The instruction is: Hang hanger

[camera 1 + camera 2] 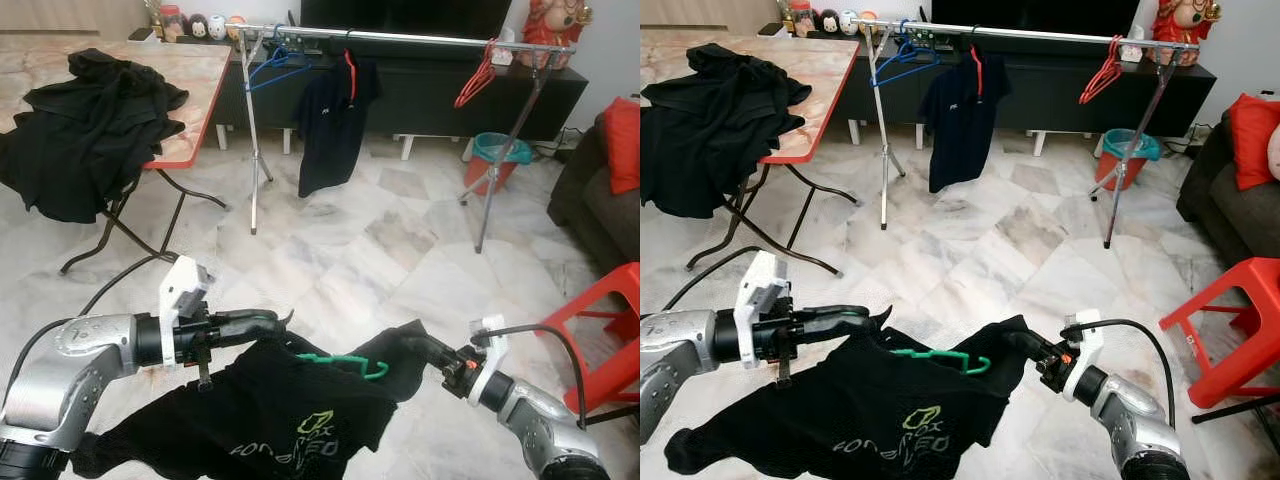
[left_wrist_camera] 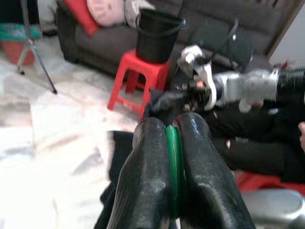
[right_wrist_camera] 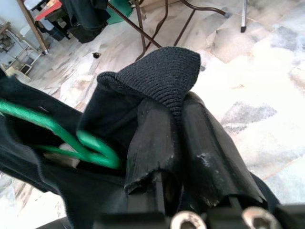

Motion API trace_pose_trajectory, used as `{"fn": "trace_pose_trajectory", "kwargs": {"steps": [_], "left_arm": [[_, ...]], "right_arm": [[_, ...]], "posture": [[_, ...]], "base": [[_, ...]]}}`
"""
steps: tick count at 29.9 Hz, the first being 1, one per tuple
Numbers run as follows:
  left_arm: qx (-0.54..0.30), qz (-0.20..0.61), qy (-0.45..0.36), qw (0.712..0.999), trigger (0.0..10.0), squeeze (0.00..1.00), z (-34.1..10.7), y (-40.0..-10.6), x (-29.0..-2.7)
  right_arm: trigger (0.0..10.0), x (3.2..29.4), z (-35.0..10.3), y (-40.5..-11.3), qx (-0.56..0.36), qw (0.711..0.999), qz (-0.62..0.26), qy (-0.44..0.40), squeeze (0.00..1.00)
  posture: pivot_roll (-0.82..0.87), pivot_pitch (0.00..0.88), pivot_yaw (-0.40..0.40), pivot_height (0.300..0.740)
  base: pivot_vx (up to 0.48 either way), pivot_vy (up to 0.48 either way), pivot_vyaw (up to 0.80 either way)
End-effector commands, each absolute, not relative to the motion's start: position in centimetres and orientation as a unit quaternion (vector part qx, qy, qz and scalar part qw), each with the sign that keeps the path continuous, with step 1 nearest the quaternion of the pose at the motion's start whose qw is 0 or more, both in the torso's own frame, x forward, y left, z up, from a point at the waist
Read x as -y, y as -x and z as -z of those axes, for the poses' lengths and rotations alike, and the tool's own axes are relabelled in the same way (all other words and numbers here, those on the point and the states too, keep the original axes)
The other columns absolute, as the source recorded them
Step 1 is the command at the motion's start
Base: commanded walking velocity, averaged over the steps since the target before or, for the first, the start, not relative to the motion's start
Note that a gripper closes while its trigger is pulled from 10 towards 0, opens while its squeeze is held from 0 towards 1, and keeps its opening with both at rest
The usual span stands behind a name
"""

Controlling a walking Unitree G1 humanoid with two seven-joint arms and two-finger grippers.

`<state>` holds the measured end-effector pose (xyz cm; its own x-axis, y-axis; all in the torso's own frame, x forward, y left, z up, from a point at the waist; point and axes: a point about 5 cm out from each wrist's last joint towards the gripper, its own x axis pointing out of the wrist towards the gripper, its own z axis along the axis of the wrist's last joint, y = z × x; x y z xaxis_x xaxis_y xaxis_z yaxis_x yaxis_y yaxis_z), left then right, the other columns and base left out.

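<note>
A green hanger (image 1: 345, 362) sits inside the neck of a black T-shirt (image 1: 290, 415) that I hold low over the marble floor. My left gripper (image 1: 272, 322) is shut on the hanger; in the left wrist view the green hanger (image 2: 174, 162) is pinched between the two fingers. My right gripper (image 1: 418, 347) is shut on the shirt's collar (image 3: 162, 71) at the other side, with one shoulder end of the hanger just beside it. Far ahead stands the clothes rail (image 1: 400, 38), carrying a blue hanger (image 1: 270, 68), a dark shirt (image 1: 335, 120) and a red hanger (image 1: 476, 85).
A folding table (image 1: 195, 90) piled with black clothes stands at the left. A red stool (image 1: 610, 320) is close on the right, with a sofa (image 1: 600, 190) behind it. A red bin with a teal liner (image 1: 500, 150) sits by the rail's right leg.
</note>
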<state>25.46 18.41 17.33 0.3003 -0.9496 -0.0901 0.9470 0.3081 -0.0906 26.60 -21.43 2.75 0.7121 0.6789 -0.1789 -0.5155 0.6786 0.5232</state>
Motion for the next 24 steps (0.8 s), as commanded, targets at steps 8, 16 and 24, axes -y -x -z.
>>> {"fn": "trace_pose_trajectory", "kwargs": {"steps": [8,16,24], "left_arm": [[0.01,0.598,0.06,0.799,10.0,0.0,-19.3,-25.1,-18.5],[0.073,0.572,0.137,0.805,10.0,0.0,-20.3,-25.7,-18.6],[0.115,0.495,0.185,0.841,10.0,0.0,-20.4,-27.7,-17.5]], "right_arm": [[0.0,22.3,-2.9,-26.7,-0.181,0.906,-0.317,-0.216,0.0],[0.0,22.3,-2.7,-26.7,-0.183,0.906,-0.313,-0.219,0.0],[0.0,22.0,-2.5,-26.7,-0.184,0.905,-0.314,-0.222,0.0]], "posture": [[0.15,0.0,-0.098,0.74],[0.15,0.0,-0.102,0.74],[0.15,0.0,-0.1,0.74]], "base": [[0.0,0.0,0.0],[0.0,0.0,0.0],[0.0,0.0,0.0]]}}
